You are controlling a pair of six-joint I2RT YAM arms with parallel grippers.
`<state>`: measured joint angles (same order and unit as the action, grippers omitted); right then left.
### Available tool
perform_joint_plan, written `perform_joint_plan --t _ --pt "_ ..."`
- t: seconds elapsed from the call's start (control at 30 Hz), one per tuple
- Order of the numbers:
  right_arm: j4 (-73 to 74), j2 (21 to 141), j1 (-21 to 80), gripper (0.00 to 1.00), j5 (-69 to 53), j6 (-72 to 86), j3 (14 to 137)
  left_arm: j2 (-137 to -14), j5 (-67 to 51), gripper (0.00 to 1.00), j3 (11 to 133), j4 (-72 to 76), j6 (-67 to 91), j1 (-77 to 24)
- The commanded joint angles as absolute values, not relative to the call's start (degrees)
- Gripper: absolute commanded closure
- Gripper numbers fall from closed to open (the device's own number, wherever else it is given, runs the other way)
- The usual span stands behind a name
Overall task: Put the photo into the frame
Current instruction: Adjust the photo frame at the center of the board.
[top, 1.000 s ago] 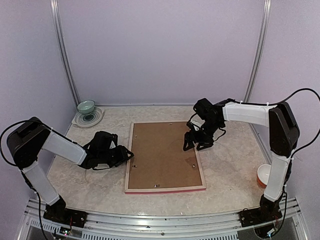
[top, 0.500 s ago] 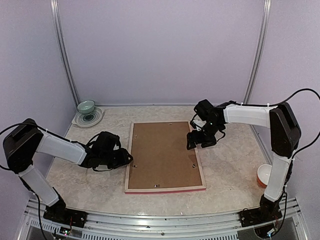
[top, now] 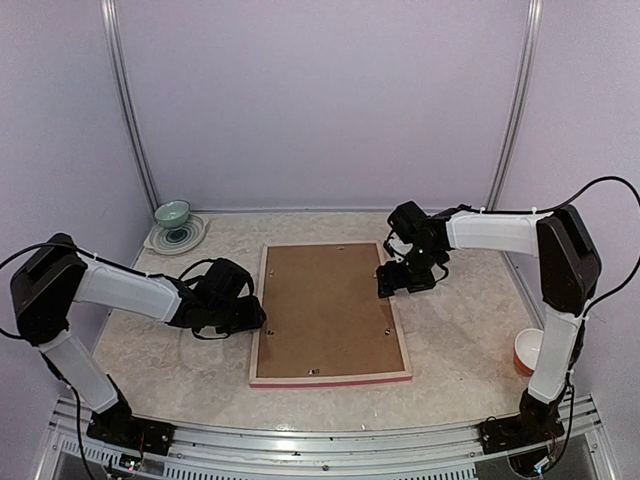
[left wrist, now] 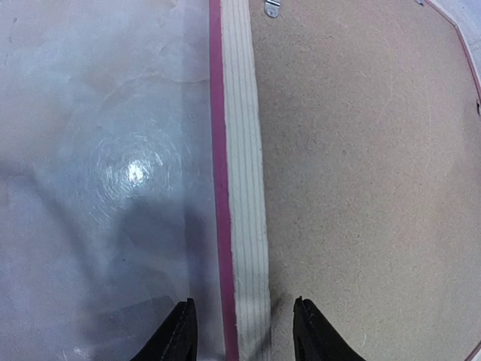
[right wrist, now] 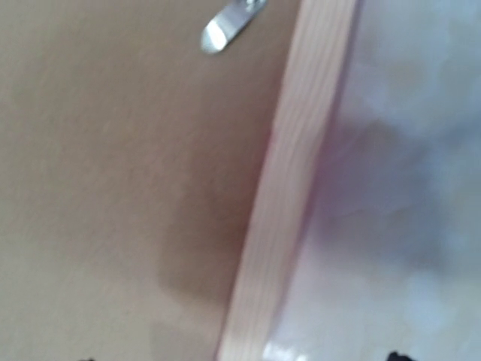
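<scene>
The frame point(top: 256, 330) lies face down in the middle of the table, pale wood back up, with a pink edge along its near rail. A brown backing board point(top: 325, 305) fills it, and the photo is hidden. My left gripper point(top: 258, 318) is low over the left rail point(left wrist: 244, 188). It is open, one finger over the table and one over the board point(left wrist: 361, 188), neither touching the rail. My right gripper point(top: 392, 283) stands open and wide over the right rail point(right wrist: 297, 195), with only its fingertips showing at the bottom corners of the right wrist view.
A green bowl point(top: 172, 213) on a round mat sits at the back left. A red and white bowl point(top: 527, 350) stands at the right edge. Small metal clips point(right wrist: 229, 26) lie on the backing board near the rails.
My left gripper still straddles the frame's left rail. My right gripper has shifted a little up and right along the right rail.
</scene>
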<state>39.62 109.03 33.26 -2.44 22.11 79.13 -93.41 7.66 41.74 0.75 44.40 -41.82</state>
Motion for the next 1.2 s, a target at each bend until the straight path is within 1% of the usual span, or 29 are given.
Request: perform_joint_plan --t 0.0,0.3,0.63,1.17 --pt "38.7 111.4 33.8 0.17 2.8 21.9 82.0 -96.1 12.9 0.55 45.1 -3.1 42.1 -42.3" --pt "38.2 115.4 33.8 0.17 6.2 21.3 81.9 -100.7 14.9 0.55 48.7 -5.2 40.9 -43.5" --pt "37.8 116.0 33.8 0.17 7.3 20.2 81.5 -103.2 15.1 0.55 50.0 -5.6 40.9 -43.9" --pt "37.5 118.5 32.2 0.17 6.6 19.3 87.4 -109.3 13.6 0.59 54.7 -3.7 39.4 -42.2"
